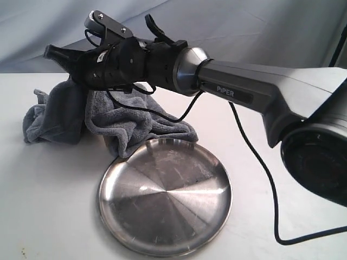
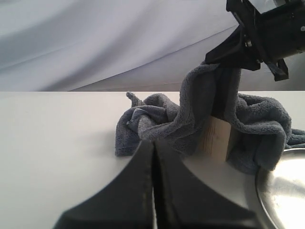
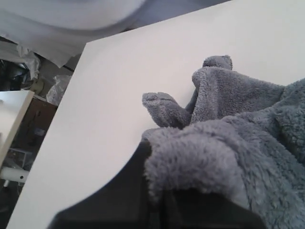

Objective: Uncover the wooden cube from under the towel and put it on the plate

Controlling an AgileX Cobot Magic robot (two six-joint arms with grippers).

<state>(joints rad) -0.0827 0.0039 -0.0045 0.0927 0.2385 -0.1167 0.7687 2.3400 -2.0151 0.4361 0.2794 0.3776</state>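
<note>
The grey-blue towel [image 1: 124,119] lies bunched behind the steel plate [image 1: 165,203], with one part pulled up into a peak. My right gripper [image 1: 57,57] reaches across to the left side and is shut on that raised fold [image 3: 200,157]. In the left wrist view the lifted towel [image 2: 167,119] uncovers the pale wooden cube [image 2: 218,138], which stands on the table under the right gripper [image 2: 224,62]. The plate's rim [image 2: 283,186] shows beside it. My left gripper [image 2: 153,142] sits high over the table, shut and empty, well away from the cube.
The right arm [image 1: 260,92] spans the scene above the plate, and its black cable [image 1: 255,162] trails over the table to the plate's right. A pale cloth backdrop hangs behind the white table [image 1: 49,206].
</note>
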